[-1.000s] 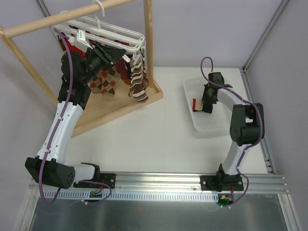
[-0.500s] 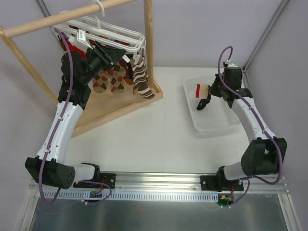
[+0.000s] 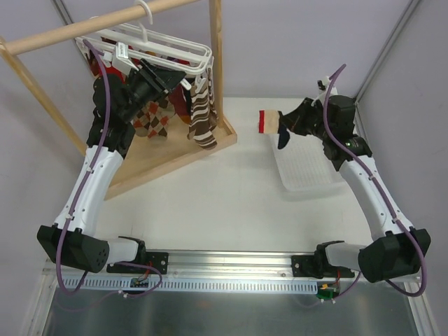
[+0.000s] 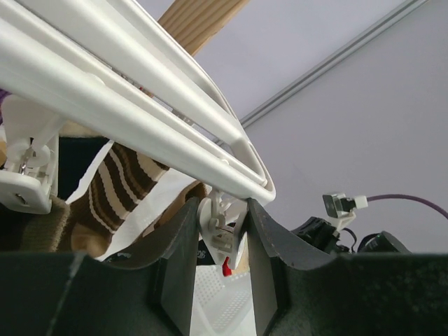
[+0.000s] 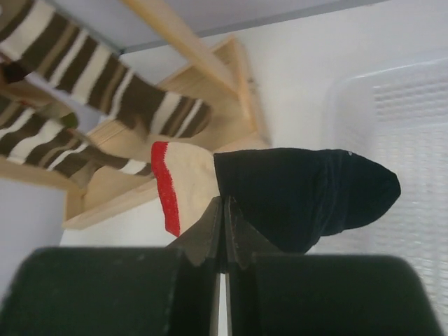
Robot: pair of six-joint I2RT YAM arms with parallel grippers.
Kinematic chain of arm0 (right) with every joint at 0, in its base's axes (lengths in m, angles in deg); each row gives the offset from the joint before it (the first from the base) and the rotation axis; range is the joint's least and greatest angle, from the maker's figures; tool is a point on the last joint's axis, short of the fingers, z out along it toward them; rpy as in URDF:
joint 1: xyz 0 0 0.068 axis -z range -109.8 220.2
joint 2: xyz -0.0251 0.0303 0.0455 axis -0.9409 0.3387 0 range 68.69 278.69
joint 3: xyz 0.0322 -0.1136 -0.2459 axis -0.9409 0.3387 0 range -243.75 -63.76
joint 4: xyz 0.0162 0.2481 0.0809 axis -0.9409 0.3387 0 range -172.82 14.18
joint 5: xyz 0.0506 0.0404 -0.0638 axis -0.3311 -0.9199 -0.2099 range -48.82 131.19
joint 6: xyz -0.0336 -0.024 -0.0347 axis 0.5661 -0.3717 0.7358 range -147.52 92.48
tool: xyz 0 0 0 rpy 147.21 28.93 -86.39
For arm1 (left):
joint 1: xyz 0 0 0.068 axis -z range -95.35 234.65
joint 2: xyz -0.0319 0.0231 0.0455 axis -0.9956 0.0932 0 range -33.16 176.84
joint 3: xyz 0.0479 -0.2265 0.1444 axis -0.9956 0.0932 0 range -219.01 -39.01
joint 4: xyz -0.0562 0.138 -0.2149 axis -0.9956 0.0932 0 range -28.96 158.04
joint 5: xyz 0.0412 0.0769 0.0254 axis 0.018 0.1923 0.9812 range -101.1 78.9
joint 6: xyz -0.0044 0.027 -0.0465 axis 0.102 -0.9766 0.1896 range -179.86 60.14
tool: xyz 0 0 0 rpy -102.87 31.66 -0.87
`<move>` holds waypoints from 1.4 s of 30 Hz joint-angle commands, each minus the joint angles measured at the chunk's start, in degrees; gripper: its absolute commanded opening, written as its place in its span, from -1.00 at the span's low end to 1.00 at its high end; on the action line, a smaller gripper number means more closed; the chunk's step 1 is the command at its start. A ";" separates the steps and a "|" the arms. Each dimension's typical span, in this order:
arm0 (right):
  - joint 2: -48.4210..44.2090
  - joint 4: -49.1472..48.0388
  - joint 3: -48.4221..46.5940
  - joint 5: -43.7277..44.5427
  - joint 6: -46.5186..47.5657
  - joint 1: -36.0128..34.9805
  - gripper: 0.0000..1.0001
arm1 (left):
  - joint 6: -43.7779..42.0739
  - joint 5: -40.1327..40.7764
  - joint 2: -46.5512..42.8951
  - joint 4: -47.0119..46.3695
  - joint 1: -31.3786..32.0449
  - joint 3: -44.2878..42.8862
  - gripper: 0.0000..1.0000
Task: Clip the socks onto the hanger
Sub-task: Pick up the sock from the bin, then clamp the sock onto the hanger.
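The white hanger [image 3: 165, 46] hangs from the wooden rail with a striped sock [image 3: 201, 117], an argyle sock [image 3: 155, 120] and a red sock [image 3: 105, 68] clipped under it. My left gripper [image 3: 182, 81] is up at the hanger's right end, shut on a small white clip [image 4: 222, 225] below the frame bars [image 4: 133, 98]. My right gripper [image 3: 295, 124] is shut on a dark navy sock [image 5: 308, 187] with a cream and red cuff [image 3: 267, 121]. It holds the sock in the air, left of the basket.
A white mesh basket [image 3: 308, 171] lies on the table at the right. The wooden stand has a slanted rail [image 3: 42, 39], an upright post [image 3: 215, 63] and a flat base [image 3: 175, 159]. Aluminium rails [image 3: 238, 262] run along the near edge.
My right arm has lifted the navy sock out of the basket and carried it up and to the left, toward the stand. The left gripper has stayed on the clip.
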State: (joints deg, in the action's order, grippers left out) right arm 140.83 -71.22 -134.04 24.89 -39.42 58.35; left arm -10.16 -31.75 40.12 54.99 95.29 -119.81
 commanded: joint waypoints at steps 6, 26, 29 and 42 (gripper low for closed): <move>-2.79 -18.69 -1.70 -9.10 -13.05 -7.65 -0.99 | -7.06 10.08 0.55 -0.99 4.04 -3.32 -1.00; 6.87 -37.34 -5.65 1.09 -35.99 -23.47 -0.99 | -13.22 22.93 -1.91 -4.06 10.46 -2.97 -1.00; 9.67 -40.15 -6.71 1.88 -38.89 -24.18 -0.99 | -13.39 23.37 -2.69 -4.24 10.72 -2.44 -1.00; 16.19 -44.47 -10.93 4.17 -42.50 -26.55 -0.99 | -15.23 25.21 -2.79 -4.77 11.87 -2.79 -1.00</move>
State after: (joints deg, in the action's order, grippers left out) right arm 157.44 -109.36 -141.14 28.26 -80.08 32.47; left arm -23.34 -7.97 38.19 54.03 106.43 -121.38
